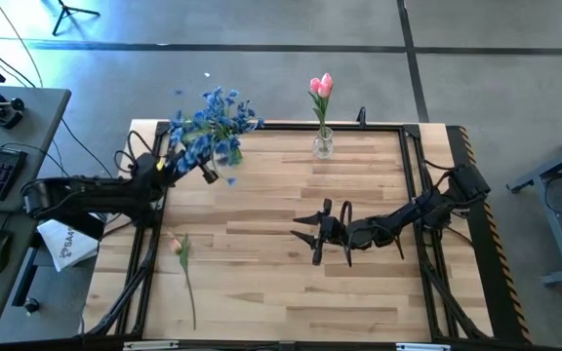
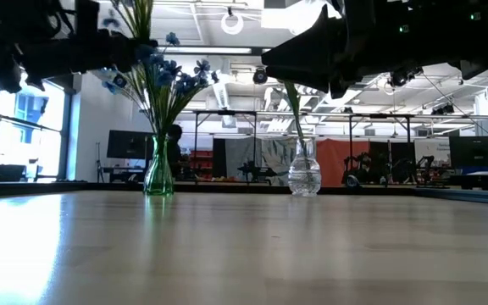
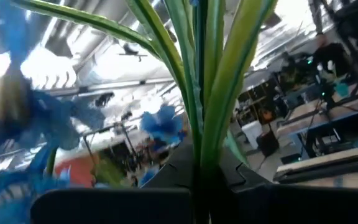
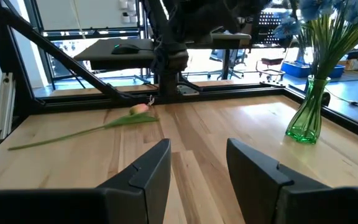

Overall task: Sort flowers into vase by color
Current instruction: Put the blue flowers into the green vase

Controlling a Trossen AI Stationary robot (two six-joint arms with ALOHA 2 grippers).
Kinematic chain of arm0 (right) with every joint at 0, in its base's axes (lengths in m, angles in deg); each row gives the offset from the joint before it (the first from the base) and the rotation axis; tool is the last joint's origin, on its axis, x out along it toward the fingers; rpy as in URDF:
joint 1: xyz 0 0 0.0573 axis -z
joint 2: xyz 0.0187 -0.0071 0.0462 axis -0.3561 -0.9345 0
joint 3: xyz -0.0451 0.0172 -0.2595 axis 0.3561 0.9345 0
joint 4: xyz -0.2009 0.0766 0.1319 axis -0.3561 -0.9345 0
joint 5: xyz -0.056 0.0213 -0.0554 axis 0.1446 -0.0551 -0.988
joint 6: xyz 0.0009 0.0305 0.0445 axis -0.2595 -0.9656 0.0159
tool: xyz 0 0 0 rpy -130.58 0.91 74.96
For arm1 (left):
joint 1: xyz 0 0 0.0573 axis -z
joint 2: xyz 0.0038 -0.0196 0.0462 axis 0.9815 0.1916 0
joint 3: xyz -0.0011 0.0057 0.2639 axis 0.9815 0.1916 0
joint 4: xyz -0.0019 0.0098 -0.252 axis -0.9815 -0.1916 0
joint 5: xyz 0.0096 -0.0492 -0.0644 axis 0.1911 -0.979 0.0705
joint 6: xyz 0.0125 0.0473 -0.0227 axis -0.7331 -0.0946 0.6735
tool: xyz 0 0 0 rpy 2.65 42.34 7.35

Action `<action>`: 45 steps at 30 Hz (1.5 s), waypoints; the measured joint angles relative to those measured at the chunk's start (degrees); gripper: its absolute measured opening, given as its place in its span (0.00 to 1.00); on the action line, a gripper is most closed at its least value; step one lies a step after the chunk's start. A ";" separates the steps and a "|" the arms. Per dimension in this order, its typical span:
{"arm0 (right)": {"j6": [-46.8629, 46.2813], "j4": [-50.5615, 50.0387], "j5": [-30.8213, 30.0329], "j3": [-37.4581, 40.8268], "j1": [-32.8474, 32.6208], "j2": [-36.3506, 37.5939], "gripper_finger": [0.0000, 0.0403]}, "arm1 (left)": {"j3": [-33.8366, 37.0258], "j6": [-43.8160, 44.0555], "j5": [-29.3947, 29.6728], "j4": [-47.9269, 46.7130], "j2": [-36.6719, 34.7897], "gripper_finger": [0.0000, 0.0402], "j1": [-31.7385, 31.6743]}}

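The left gripper (image 1: 169,163) is raised over the far-left corner of the pale wooden plank table (image 1: 261,283), its arm stretching in from the table's left edge. Its dark fingers (image 3: 166,186) are clenched on the green stems of a bunch of blue-blossomed artificial flowers (image 1: 213,127), whose many small blooms spread above the green glass vase (image 4: 307,112). From the level view that vase (image 2: 158,174) stands upright at the table's far side, with long flat green leaves fanning out of it.

The right gripper (image 1: 332,234) hovers low over the table's middle, arm bent in from the right side. Its two dark wedge-shaped fingers (image 4: 145,171) stand apart with nothing between them.

Two vases are visible. The second is a small clear glass vase (image 1: 323,144) with a round belly, at the middle of the far edge, holding pink tulip buds (image 1: 321,88) on a thin green stem. One single pink tulip-like flower (image 1: 183,268) lies flat on the wood at the near left, its long thin stem pointing toward the near edge.
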 joint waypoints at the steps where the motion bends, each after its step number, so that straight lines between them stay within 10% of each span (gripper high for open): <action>1: 0.00 0.00 0.01 0.00 0.00 0.00 0.37 | -0.40 0.79 -0.07 0.02 1.06 0.00 -0.90; 28: -0.17 0.00 0.19 0.00 -0.07 0.02 0.37 | -2.74 6.86 -0.49 6.25 13.02 0.00 -6.73; 45: -1.52 0.00 0.19 0.00 -0.07 0.02 0.37 | -2.92 17.51 10.31 1.72 17.07 0.05 -6.70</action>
